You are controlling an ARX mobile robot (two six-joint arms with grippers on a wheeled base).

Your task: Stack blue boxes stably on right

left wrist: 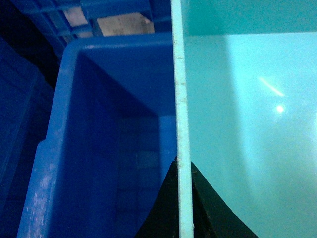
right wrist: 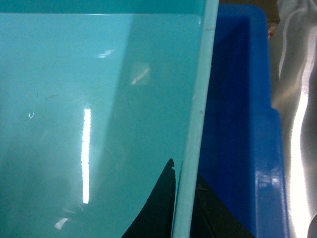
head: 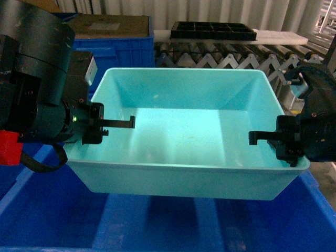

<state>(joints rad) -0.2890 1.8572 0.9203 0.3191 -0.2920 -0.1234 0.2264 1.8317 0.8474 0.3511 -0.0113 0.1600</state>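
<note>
The light turquoise box hangs level between my two grippers, over the open royal blue box that fills the bottom of the head view. My left gripper is shut on its left wall, one finger inside and one outside. My right gripper is shut on its right wall the same way. In the left wrist view the left gripper pinches the pale rim, with the royal blue box's inside beside it. In the right wrist view the right gripper pinches the rim; the royal blue box lies to its right.
A ribbed dark-blue crate with cardboard on top stands behind at the left. A roller conveyor carries a black tray at the back. Shiny metal borders the royal blue box on the right. Another dark-blue crate flanks its left.
</note>
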